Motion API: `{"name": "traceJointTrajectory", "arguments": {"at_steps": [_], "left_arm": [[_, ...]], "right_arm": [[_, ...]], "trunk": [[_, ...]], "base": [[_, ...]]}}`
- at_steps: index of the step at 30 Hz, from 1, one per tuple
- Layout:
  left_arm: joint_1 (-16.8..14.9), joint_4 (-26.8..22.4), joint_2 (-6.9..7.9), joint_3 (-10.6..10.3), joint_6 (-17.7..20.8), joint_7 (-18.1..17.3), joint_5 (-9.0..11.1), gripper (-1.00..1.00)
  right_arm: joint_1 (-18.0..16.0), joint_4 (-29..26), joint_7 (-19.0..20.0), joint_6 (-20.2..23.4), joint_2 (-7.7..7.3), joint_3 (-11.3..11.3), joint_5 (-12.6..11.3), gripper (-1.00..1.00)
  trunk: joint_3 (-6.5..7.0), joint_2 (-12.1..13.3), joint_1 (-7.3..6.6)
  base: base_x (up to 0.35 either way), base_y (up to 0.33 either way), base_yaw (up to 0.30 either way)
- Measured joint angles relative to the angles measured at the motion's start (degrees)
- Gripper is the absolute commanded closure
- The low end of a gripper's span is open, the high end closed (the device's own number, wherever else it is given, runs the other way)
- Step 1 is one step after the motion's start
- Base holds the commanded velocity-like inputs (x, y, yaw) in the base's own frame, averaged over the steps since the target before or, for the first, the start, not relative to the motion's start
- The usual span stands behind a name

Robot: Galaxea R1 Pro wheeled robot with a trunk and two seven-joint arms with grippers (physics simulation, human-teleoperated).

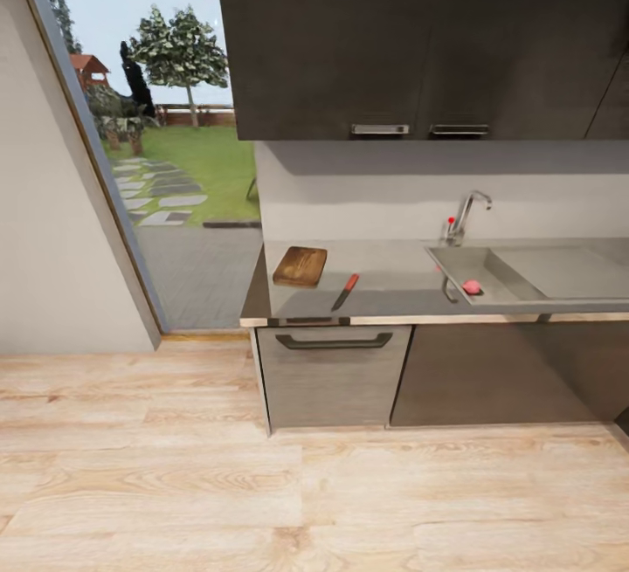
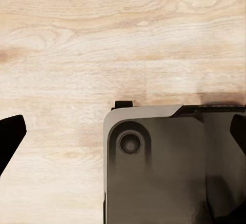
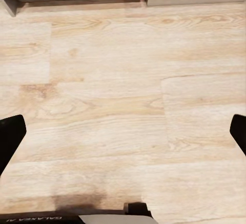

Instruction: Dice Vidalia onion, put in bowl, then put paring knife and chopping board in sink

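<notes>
Countertop (image 1: 393,279) lies ahead of you in the head view, grey and metallic, under dark upper cabinets (image 1: 411,39); chopping board (image 1: 300,265) sits toward its left end, lying flat; paring knife (image 1: 345,291) lies just beside the board on its right, apart from it, orange-red handle pointing away from you; sink (image 1: 524,271) is set in the right part of the worktop, chrome tap (image 1: 463,216) at its back edge; Vidalia onion (image 1: 472,286) rests in the basin near its front left corner. Wood floor (image 1: 262,493) separates you from the cabinets. Your left gripper (image 2: 123,134) hangs over floor and the robot's base (image 2: 164,167), fingers spread wide; your right gripper (image 3: 123,137) likewise spread, nothing between its fingertips, above bare floor (image 3: 123,80).
</notes>
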Motion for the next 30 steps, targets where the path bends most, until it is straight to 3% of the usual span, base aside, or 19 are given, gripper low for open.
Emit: {"name": "traceJointTrajectory", "arguments": {"at_steps": [30], "left_arm": [[0.0,0.0,0.00,0.0,0.0,0.0,0.0,-1.00]], "right_arm": [[0.0,0.0,0.0,0.0,0.00,0.1,0.0,-1.00]], "trunk": [[2.70,0.0,0.00]], "base": [[0.000,0.000,0.000]]}}
